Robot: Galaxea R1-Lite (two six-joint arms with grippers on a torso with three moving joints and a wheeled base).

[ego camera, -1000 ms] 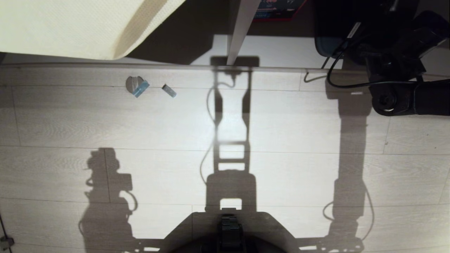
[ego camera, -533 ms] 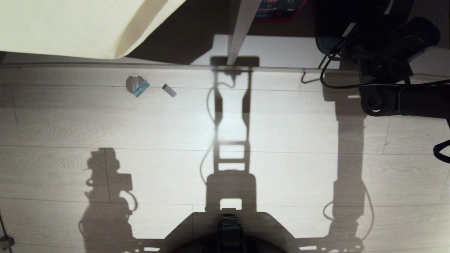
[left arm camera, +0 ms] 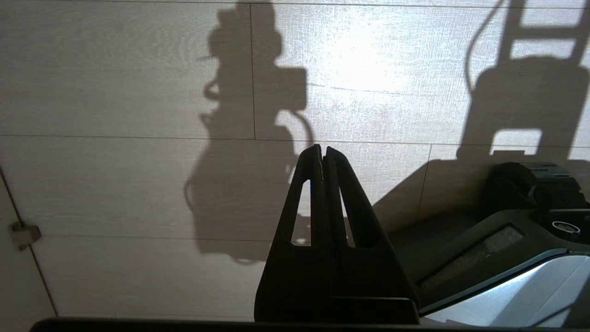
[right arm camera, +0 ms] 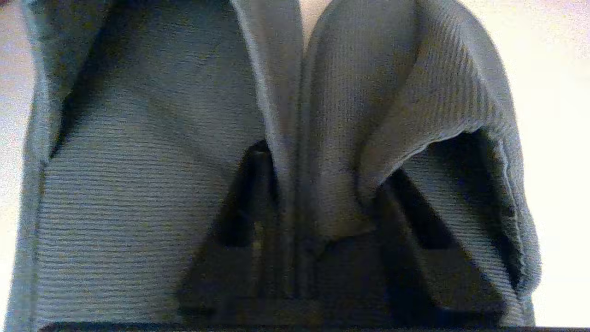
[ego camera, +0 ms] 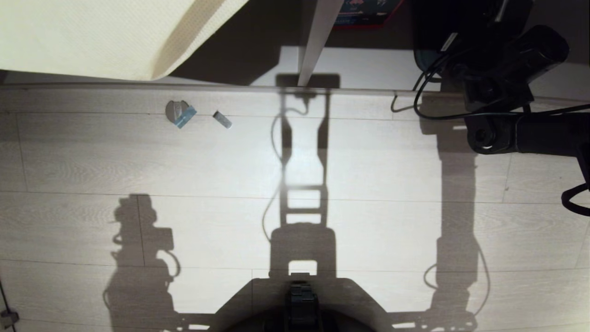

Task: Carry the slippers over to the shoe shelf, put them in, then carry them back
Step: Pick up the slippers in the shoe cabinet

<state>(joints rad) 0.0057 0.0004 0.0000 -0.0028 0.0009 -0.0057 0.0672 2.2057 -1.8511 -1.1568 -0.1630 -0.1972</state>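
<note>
Reaching into the far right corner of the head view, the right arm (ego camera: 521, 133) extends over the pale plank floor (ego camera: 368, 166) toward a dark recess beyond the floor's edge strip. Its claw is hidden there in the head view. The right wrist view shows the right gripper (right arm camera: 318, 184) with one finger (right arm camera: 251, 198) inside one slipper and the other finger inside its neighbour, the two inner walls of the slippers (right arm camera: 322, 115) pinched together between them. The grey ribbed fabric bunches at the pinch. The pair lies side by side, toes pointing away from the wrist, on a pale surface; which surface it is I cannot tell.

The left gripper (left arm camera: 322, 152) is held raised beside the robot's base (left arm camera: 507, 258), pointing at the floor, its two black fingers pressed tip to tip with nothing between them.

On the floor toward the left lie a small grey disc with a blue scrap (ego camera: 179, 112) and a small blue-ended piece (ego camera: 222, 119) just beside it. A cream cloth (ego camera: 106, 37) fills the far left corner. A white upright panel (ego camera: 318, 41) rises at the far centre.
</note>
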